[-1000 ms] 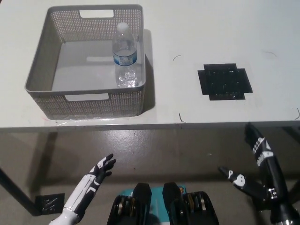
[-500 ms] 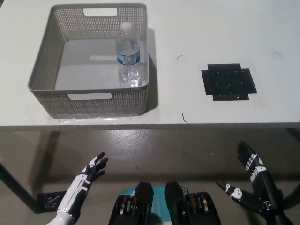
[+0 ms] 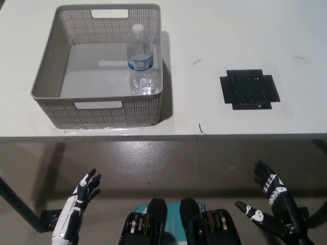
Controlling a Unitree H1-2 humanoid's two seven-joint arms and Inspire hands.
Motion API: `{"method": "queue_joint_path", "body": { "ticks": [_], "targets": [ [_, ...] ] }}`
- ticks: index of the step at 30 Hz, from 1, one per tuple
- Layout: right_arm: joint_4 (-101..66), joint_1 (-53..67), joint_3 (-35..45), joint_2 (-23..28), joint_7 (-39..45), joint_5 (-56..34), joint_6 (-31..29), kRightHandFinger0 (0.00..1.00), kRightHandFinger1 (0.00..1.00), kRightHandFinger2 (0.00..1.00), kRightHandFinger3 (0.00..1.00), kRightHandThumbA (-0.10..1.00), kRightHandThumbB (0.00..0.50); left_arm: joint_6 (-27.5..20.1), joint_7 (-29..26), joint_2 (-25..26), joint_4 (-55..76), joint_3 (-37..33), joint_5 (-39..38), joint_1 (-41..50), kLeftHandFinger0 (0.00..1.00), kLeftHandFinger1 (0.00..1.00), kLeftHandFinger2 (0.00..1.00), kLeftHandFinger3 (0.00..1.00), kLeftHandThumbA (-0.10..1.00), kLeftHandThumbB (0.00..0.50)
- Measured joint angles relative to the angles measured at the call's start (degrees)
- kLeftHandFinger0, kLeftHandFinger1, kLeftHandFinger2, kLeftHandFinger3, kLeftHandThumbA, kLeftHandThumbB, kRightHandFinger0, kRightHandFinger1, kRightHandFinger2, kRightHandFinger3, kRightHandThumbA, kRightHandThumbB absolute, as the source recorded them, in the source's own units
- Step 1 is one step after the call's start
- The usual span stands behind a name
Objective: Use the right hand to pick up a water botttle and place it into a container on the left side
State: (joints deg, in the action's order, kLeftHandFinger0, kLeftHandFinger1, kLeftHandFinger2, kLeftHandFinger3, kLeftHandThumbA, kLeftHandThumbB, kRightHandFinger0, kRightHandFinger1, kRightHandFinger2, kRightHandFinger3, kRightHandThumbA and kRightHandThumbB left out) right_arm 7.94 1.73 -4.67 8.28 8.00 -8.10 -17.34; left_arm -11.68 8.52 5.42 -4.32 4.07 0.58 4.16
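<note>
Your right hand has dropped lower and your left has pulled back level toward the body since a second ago; nothing on the counter (image 3: 214, 30) has changed place beyond a small shift of the whole view.

Your right hand (image 3: 268, 196) hangs below the counter's front edge, near its right end, fingers spread and holding nothing. Your left hand (image 3: 82, 191) rests low below the front edge toward the left end, fingers likewise apart and empty.

The bottle (image 3: 140, 58) stands upright inside the basket (image 3: 43, 84), tight against the basket's right wall and toward its front-right corner. The basket sits at the counter's left end, close to the front edge. A black mat (image 3: 249, 89) lies bare on the counter's right part, well apart from the basket.

From these pictures, the placing looks done: the bottle is already in the container on the left and neither hand touches it. If you must reach again, note that the bottle lies up and well to the left of your right hand, with its long axis vertical. The left hand is the nearer one, though the task names the right.
</note>
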Motion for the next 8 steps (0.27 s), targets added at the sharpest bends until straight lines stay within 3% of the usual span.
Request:
{"method": "queue_joint_path", "body": {
  "ticks": [8],
  "targets": [
    [0.36, -0.06, 0.30, 0.00, 0.00, 0.04, 0.19, 1.00, 1.00, 1.00, 1.00, 1.00, 0.361, 0.00, -0.44, 0.00, 0.14, 0.05, 0.02, 0.94, 1.00, 1.00, 1.00, 1.00, 1.00, 0.150]
  ]
}}
